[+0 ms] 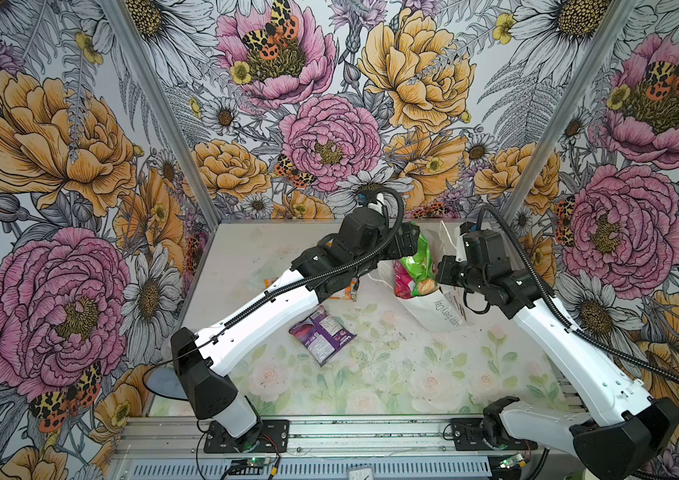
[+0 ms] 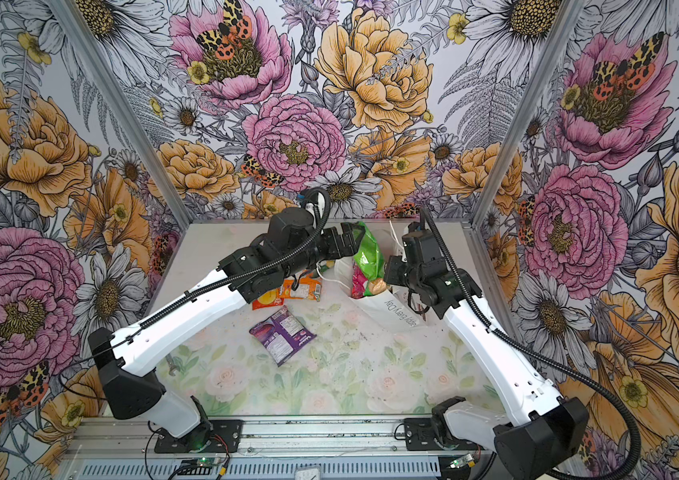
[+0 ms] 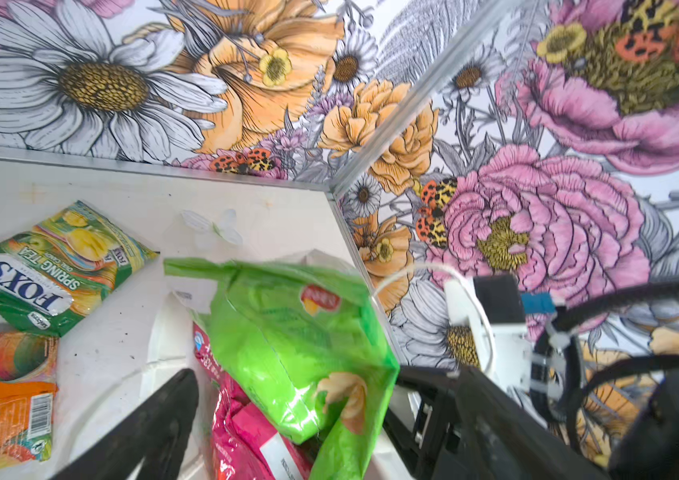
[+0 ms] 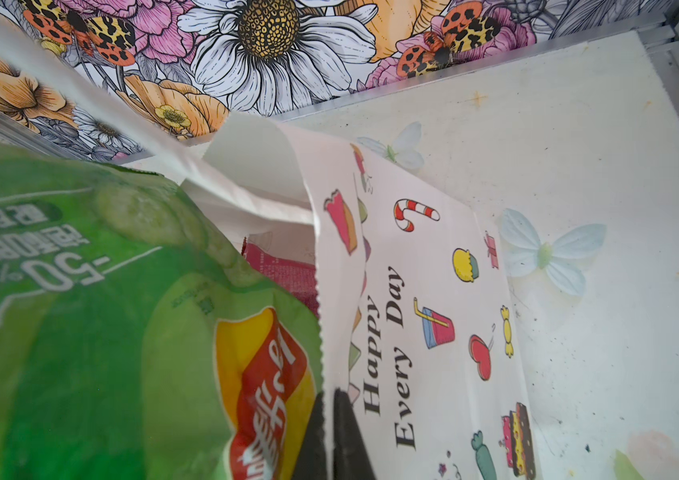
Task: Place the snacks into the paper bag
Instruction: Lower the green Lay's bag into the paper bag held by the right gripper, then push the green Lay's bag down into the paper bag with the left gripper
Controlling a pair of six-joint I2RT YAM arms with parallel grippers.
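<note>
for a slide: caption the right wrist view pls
right claw pinching the paper bag by its rim, green chip packet sticking out, pink packet inside

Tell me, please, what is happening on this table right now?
The right gripper pinches the rim of the paper bag, holding it open. The left gripper, jaws open, is at the green chips packet, which stands in the bag's mouth over a pink packet. A purple packet, an orange packet and a FOX'S packet lie on the table.

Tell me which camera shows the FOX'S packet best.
The left wrist view: the FOX'S packet lies flat, mostly visible, lettering legible. Neither top view shows it, probably under the left arm; the right wrist view misses it.
</note>
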